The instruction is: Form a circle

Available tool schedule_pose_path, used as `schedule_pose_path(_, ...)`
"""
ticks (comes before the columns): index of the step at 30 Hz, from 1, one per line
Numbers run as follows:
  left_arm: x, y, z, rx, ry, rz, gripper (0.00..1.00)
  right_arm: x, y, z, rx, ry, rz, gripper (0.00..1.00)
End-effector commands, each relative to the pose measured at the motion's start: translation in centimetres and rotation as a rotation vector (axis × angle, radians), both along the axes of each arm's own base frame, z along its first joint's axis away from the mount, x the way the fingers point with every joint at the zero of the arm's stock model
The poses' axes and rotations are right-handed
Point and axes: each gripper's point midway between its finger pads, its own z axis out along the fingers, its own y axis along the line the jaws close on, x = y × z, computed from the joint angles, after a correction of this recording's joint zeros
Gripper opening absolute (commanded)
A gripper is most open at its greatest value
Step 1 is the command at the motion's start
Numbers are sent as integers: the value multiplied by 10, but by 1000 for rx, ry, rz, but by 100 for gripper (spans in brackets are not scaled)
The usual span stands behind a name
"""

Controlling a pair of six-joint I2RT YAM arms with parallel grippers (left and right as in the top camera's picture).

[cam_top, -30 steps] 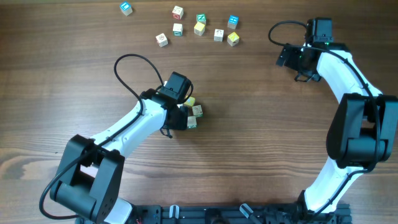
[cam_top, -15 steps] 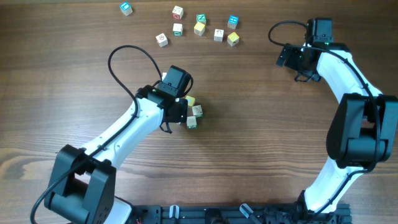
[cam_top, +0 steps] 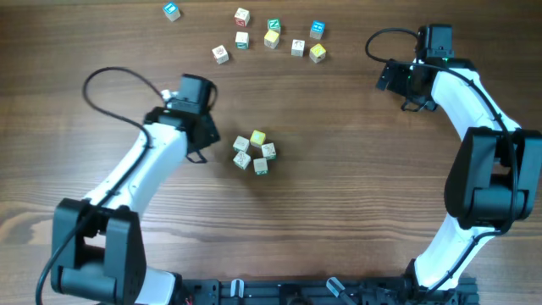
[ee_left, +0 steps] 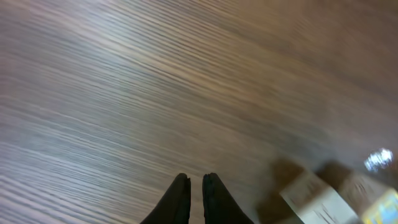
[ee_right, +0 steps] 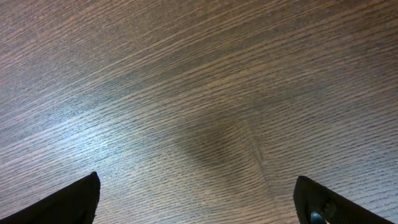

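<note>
The circle [cam_top: 254, 152] is a tight ring of several tiny cubes, white, pale yellow and green-edged, on the wooden table at mid-centre. My left gripper [cam_top: 197, 154] sits just left of it, apart from the cubes. In the left wrist view its fingertips [ee_left: 195, 179] stand almost together with nothing between them, and a white cube [ee_left: 311, 196] of the ring shows blurred at the lower right. My right gripper [cam_top: 396, 81] hovers far off at the upper right, and in the right wrist view [ee_right: 199, 194] its jaws stand wide over bare wood.
A loose scatter of similar cubes [cam_top: 271, 37], some blue and red, lies along the far edge. A single blue cube [cam_top: 172, 10] sits apart at the far left. The left arm's cable [cam_top: 110, 76] loops over the table.
My left gripper has closed, pulled off the cube cluster and swung left. The ring now lies uncovered. The right arm has not moved.
</note>
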Motion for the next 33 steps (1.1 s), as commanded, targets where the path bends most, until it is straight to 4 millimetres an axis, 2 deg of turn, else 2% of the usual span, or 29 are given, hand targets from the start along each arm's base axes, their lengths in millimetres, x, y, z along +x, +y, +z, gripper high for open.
schedule_pose_path(1, 6, 28, 3, -70, -10, 130, 14, 13, 11, 20, 54, -74, 31, 100)
schedule_pose_path(3, 6, 42, 3, -77, -8, 172, 15, 12, 33, 21, 166, -73, 84, 100)
schedule_pose_path(4, 6, 50, 3, -76, -10, 194, 15, 14, 53, 27, 262, -97, 158, 100)
schedule_pose_path(5, 7, 57, 3, -77, -14, 212, 15, 15, 71, 39, 367, -118, 202, 96)
schedule_pose_path(6, 7, 61, 3, -77, -16, 225, 15, 12, 82, 47, 438, -119, 211, 87)
schedule_pose_path(8, 7, 67, 3, -77, -20, 240, 15, 7, 92, 64, 450, -133, 237, 78)
schedule_pose_path(9, 9, 69, 4, -78, -27, 248, 15, 0, 100, 78, 439, -146, 280, 74)
schedule_pose_path(11, 14, 74, 6, -80, -54, 259, 15, -28, 124, 111, 413, -146, 382, 60)
schedule_pose_path(13, 19, 76, 8, -82, -75, 263, 16, -49, 139, 127, 387, -125, 427, 51)
schedule_pose_path(15, 29, 77, 11, -85, -117, 263, 16, -78, 158, 136, 330, -76, 470, 48)
schedule_pose_path(18, 38, 77, 10, -88, -145, 262, 16, -108, 190, 131, 273, 4, 508, 51)
schedule_pose_path(21, 40, 78, 0, -80, -131, 265, 24, -130, 225, 117, 150, 38, 563, 57)
schedule_pose_path(24, 38, 81, -10, -65, -102, 267, 28, -155, 259, 109, 67, 54, 634, 70)
schedule_pose_path(27, 37, 89, -15, -45, -94, 288, 28, -177, 287, 99, 14, 62, 662, 86)
schedule_pose_path(30, 38, 99, -16, -46, -100, 313, 28, -188, 305, 86, -34, 71, 692, 80)
schedule_pose_path(33, 37, 107, -19, -44, -96, 335, 29, -197, 326, 59, -62, 101, 741, 75)
